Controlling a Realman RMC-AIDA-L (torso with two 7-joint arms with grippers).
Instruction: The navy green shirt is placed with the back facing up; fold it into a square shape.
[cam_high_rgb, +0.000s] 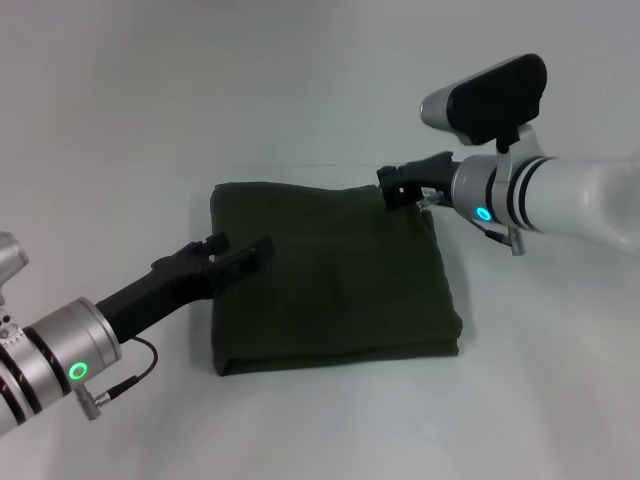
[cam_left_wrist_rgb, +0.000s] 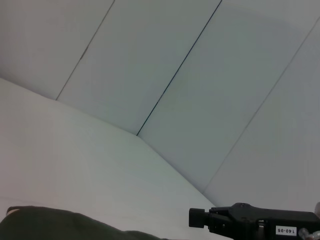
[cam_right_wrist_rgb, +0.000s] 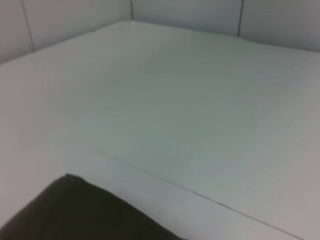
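Looks like a lab or robot test cell: plain white table (cam_high_rgb: 300, 90) stretching beyond the fingertips of both arms, bare white wall panels (cam_left_wrist_rgb: 200, 75) with thin dark seams behind it, no furniture or household goods anywhere around the grippers.

Navy green shirt (cam_high_rgb: 330, 275): dark olive, plain, no print visible. Bench (cam_high_rgb: 120, 120): pale grey-white, uniform. Left gripper (cam_high_rgb: 240, 255): black fingers, silver wrist ring, green indicator light. Right gripper (cam_high_rgb: 400, 185): black, on a white arm with black bands and a cyan-green light. Wall panels (cam_left_wrist_rgb: 150, 60): pale grey with dark seams.
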